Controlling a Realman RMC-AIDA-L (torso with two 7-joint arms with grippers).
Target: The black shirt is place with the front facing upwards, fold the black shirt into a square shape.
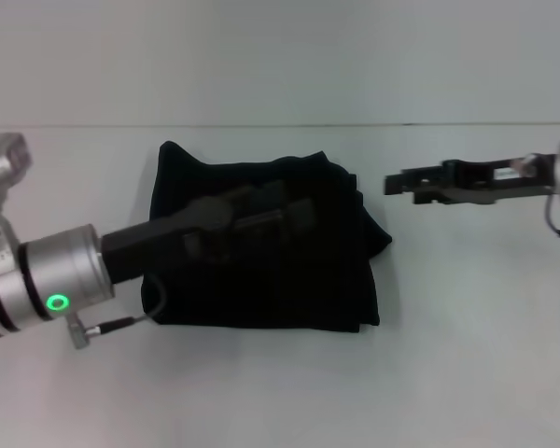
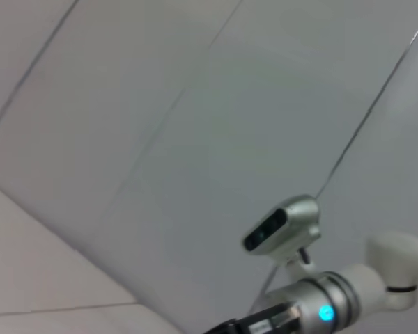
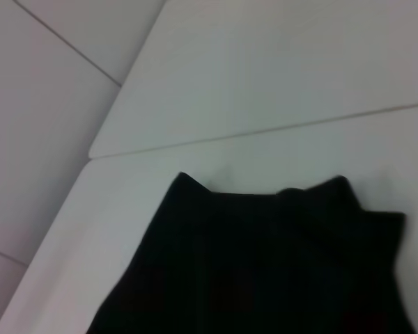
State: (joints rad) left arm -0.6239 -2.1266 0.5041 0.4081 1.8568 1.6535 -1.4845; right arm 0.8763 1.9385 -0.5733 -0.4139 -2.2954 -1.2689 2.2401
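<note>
The black shirt [image 1: 261, 247] lay on the white table [image 1: 467, 373], already folded into a compact, roughly square bundle w/ layered edges showing along its right side and a corner sticking up at the far left. No lettering showed; only plain black cloth faced up.

Left gripper [image 1: 294, 217] was stretched out over the middle of the bundle, reaching toward its right half. Its claw was released, but black on black, so couldn't tell whether it touched the cloth. Its wrist cam pointed up and away at the wall and caught the right arm's camera [image 2: 282, 226], wrist and part of its gripper.

Right gripper [image 1: 401, 184] hung just beside the shirt's right edge, apart from the cloth and holding nothing; its claw was parted. Its wrist view showed the shirt's [image 3: 265, 264] far edge w/ two raised corners against the table.

Judgement: folding looked basically done; step in hand was prob. the final press/tidy or pulling clear after the last fold. The right side looked a bit lumpy, w/ a flap bulging out past the edge. Next move would call for smoothing that edge square w/o dragging the layers, then lifting both arms straight off so nothing snags and undoes the fold.
</note>
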